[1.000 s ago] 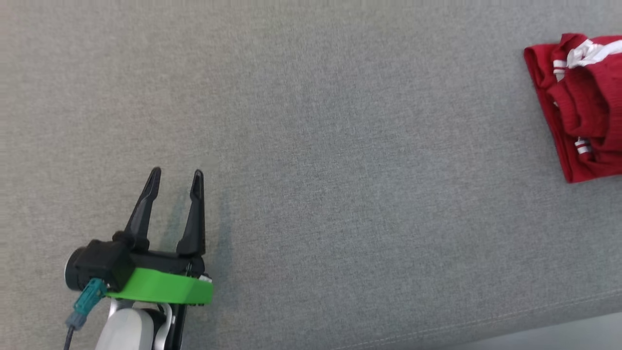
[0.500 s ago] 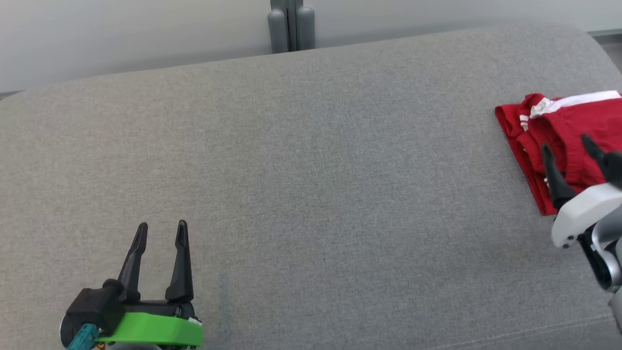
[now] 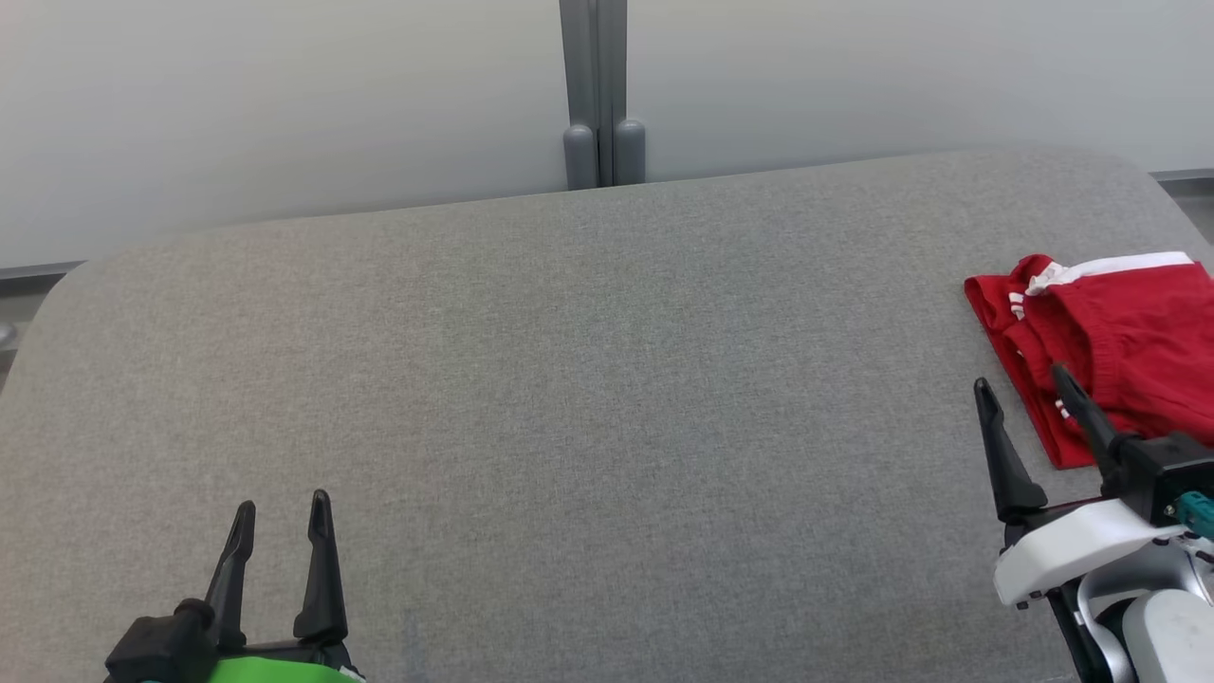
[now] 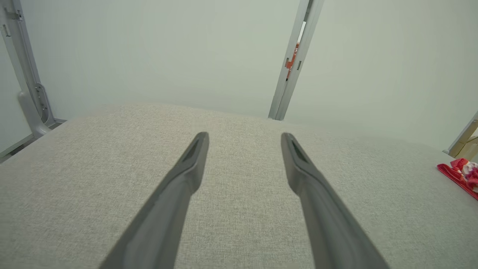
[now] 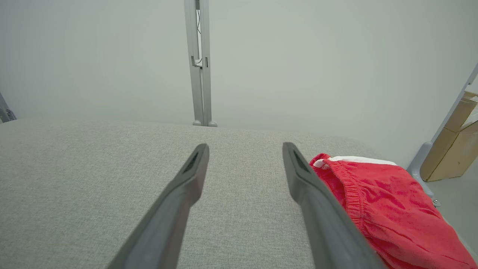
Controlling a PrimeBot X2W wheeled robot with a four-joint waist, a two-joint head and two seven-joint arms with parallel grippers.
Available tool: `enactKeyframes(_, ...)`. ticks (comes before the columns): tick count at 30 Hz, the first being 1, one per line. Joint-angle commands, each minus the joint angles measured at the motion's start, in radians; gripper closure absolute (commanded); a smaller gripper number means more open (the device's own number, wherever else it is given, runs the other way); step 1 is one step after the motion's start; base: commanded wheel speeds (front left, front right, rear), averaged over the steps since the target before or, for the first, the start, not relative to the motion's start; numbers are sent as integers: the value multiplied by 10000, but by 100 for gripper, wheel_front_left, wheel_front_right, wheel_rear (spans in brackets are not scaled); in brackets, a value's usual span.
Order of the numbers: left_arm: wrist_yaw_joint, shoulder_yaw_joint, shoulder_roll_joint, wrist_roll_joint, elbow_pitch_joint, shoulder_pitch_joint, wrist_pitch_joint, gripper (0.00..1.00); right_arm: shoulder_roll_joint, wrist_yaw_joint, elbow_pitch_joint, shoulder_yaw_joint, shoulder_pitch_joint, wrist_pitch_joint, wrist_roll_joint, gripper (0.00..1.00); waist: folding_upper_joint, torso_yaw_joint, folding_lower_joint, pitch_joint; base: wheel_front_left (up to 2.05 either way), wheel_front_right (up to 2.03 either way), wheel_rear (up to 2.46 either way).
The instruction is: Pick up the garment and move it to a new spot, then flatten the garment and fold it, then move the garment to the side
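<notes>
While the left claw (image 3: 284, 502) at 7 o'clock and the right claw (image 3: 1020, 378) at 4 o'clock both hang spread and empty, the red garment (image 3: 1119, 323) with white trim lies bunched at 3 o'clock on the grey padded worktop (image 3: 588, 379). Right claw's outer finger overlaps the garment's near edge; contact unclear. Left claw well apart.

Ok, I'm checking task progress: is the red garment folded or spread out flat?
Folded, not spread: the red garment lies as a compact stack of overlapping layers, waistband on top, on the grey cushion.
</notes>
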Motion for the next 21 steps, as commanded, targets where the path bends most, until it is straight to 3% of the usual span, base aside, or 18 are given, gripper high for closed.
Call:
enactKeyframes(1,53,55,-33,-106,49,97,5,0,40,-21,-90,-2,143,-7,-104,0,0,-84,1,-26,0,0,0)
enactKeyframes(21,74,249,-131,-73,244,464,5,0,698,-21,-13,-5,619,-25,-317,0,0,-133,1,-364,0,0,0)
